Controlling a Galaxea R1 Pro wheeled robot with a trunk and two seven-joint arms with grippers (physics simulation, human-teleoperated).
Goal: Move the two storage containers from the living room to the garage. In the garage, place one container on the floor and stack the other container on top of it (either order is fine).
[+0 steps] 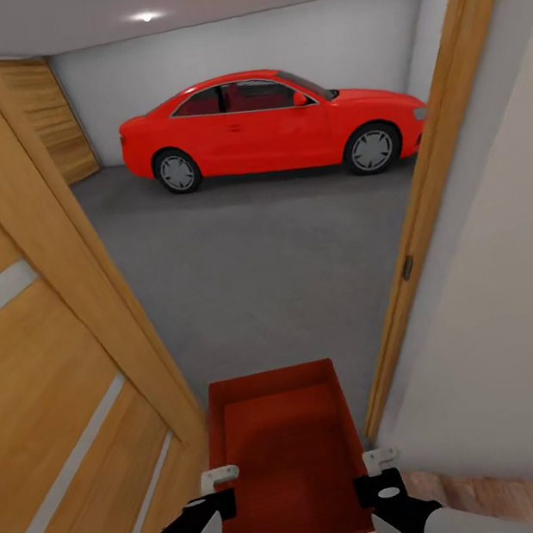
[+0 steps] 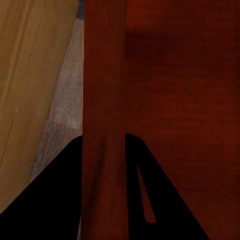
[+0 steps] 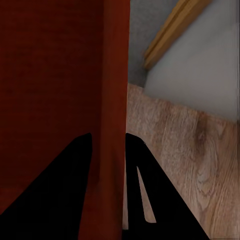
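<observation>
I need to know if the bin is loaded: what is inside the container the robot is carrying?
Nothing shows inside the storage container: its bare red bottom is visible. What lies beneath it is covered.

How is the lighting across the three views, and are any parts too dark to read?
Head view: two ceiling spotlights glare white, red car evenly lit. Left wrist view: orange-red plastic storage bin dim, fingers pure black silhouettes. Right wrist view: same black fingers; wood-plank floor mid-toned but readable.
</observation>
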